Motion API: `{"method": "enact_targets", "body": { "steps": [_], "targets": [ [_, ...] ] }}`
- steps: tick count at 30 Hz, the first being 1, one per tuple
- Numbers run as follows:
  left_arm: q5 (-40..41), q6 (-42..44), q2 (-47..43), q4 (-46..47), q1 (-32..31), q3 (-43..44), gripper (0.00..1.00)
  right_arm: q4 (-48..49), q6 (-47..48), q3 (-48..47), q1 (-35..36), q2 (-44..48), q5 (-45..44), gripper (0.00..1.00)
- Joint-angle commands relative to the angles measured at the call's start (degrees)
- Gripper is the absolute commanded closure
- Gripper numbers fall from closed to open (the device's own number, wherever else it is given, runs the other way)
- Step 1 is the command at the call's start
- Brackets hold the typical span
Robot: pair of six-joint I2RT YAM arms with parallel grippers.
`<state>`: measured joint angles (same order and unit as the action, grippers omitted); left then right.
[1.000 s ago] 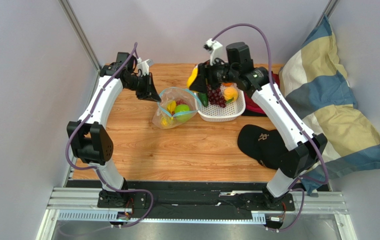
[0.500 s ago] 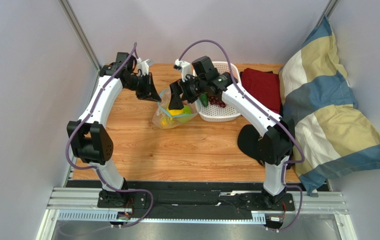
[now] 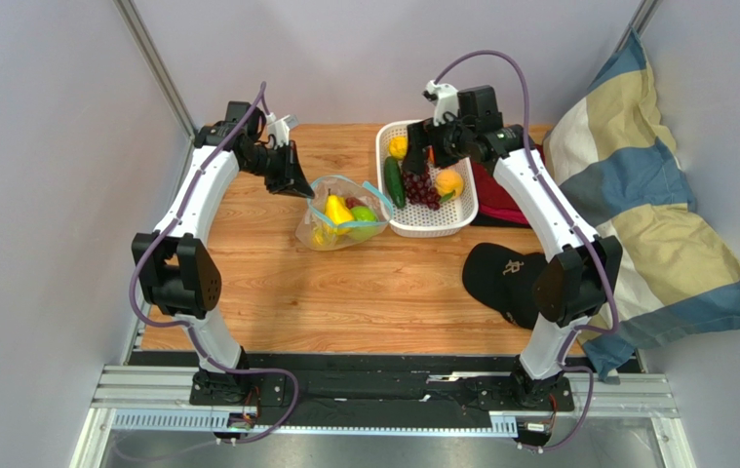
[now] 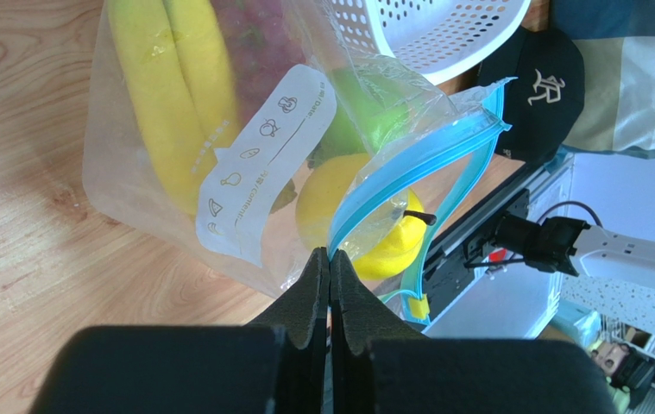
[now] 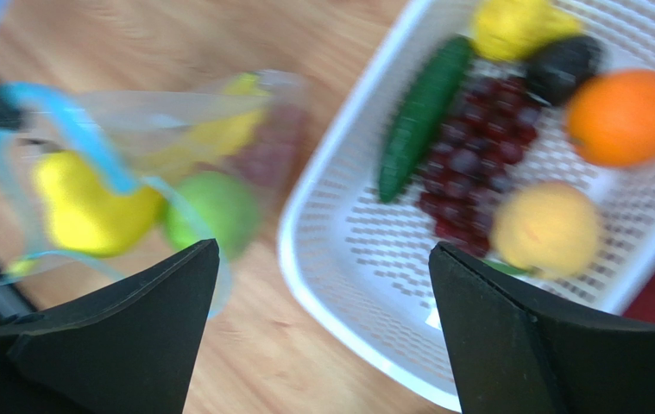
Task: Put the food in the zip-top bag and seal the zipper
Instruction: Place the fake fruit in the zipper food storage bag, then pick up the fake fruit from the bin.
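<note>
- The left gripper (image 4: pixel 329 263) is pinched on the zipper (image 4: pixel 408 164) of the zip-top bag (image 3: pixel 342 229), which lies around the middle of the desk, beside the basket (image 3: pixel 430 222).
- The right gripper (image 5: pixel 322 248) gapes wide and empty above the grape cluster (image 5: pixel 469 164).

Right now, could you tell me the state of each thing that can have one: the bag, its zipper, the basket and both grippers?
zip-top bag: mouth open, fruit inside.
zipper: unsealed, one end pinched.
left gripper: shut on the zipper.
basket: holds grapes, cucumber, orange.
right gripper: open, empty, above the basket.
</note>
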<state>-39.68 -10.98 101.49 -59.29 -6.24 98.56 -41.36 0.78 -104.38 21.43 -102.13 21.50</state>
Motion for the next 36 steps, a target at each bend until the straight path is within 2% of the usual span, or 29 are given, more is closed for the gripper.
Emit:
{"method": "enact_targets", "body": {
  "steps": [1, 8, 17, 23, 26, 33, 36],
  "targets": [
    [-0.84, 0.61, 0.11, -0.48, 0.44, 2.60, 1.00, -1.35, 9.23, 2.25, -3.32, -1.75, -10.58, 0.05],
    [-0.48, 0.96, 1.16, -1.18, 0.44, 3.74, 1.00, -1.61, 17.67, -2.31, -5.96, -11.15, -17.01, 0.10],
    [0.83, 1.40, 1.16, -1.53, 0.44, 3.65, 1.00, 0.67, 19.70, -8.65, -6.84, -21.61, -21.05, 0.16],
    [1.27, 1.58, 0.99, -1.45, 0.44, 3.57, 1.00, 1.29, 20.67, -8.56, -6.93, -24.61, -23.25, 0.20],
    [1.19, 1.49, 1.25, -1.53, 0.44, 3.56, 1.00, 1.38, 21.02, -8.82, -6.93, -25.40, -23.43, 0.26],
    [1.19, 1.49, 1.52, -1.53, 0.44, 3.57, 1.00, -0.73, 21.55, -8.65, -7.01, -26.81, -23.08, 0.22],
    [1.10, 1.49, 1.52, -1.53, 0.44, 3.30, 1.00, -1.35, 21.02, -8.56, -6.84, -26.55, -22.99, 0.16]
  ]
}}
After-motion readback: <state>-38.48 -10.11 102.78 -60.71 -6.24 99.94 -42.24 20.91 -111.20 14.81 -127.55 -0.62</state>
